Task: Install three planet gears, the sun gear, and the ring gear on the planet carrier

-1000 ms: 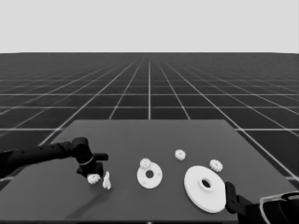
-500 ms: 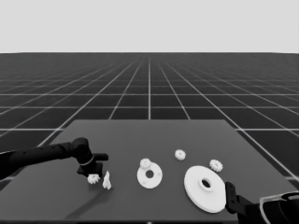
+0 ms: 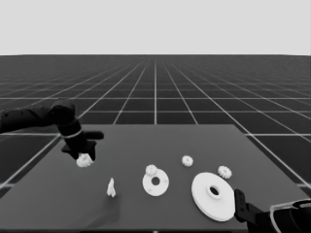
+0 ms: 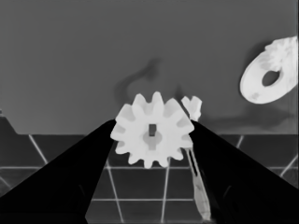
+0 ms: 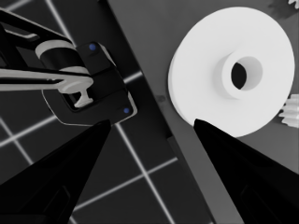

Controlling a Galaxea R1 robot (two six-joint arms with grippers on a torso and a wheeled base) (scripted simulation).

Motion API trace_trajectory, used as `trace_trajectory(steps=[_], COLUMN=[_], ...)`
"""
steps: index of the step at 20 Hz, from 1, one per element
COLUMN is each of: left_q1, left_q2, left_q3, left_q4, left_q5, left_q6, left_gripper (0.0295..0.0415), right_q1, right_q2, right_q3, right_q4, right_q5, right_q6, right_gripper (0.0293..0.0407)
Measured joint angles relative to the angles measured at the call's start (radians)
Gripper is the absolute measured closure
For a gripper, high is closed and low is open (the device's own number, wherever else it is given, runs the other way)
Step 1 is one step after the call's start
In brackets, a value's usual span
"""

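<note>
Lifted since a second ago, a toothed planet gear point(image 4: 152, 135) sits clamped between the left gripper point(image 3: 83, 156) jaws above the tabletop point(image 3: 160, 141), leaving the thin white piece point(image 3: 111, 188) alone. Another gear point(image 3: 151, 169) rests on the flat smaller round part point(image 3: 156, 182). Right gripper point(image 5: 152, 128) waits, jaws apart, beside the thick larger round part point(image 3: 213, 195).

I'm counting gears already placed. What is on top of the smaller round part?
One gear sits on the far rim of the smaller round part. Its centre hole shows open; nothing else lies on it.
</note>
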Motion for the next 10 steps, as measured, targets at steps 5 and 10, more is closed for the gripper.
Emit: trace_trajectory(steps=[5, 10], left_q1=[-0.012, -0.013], left_q2=[0.364, 0.674], left_q3=[0.085, -0.111], left_q4=[-0.017, -0.018], left_q5=[-0.013, -0.018], left_q6=[-0.49, -0.563], left_gripper=[0.0398, 0.0399], right_q1=[0.0, 0.0], right_q2=[0.0, 0.0], right_q3=[0.0, 0.0], right_q4=[0.0, 0.0], right_q5=[0.0, 0.0], right_q6=[0.0, 0.0], right_gripper=[0.0315, 0.0315])
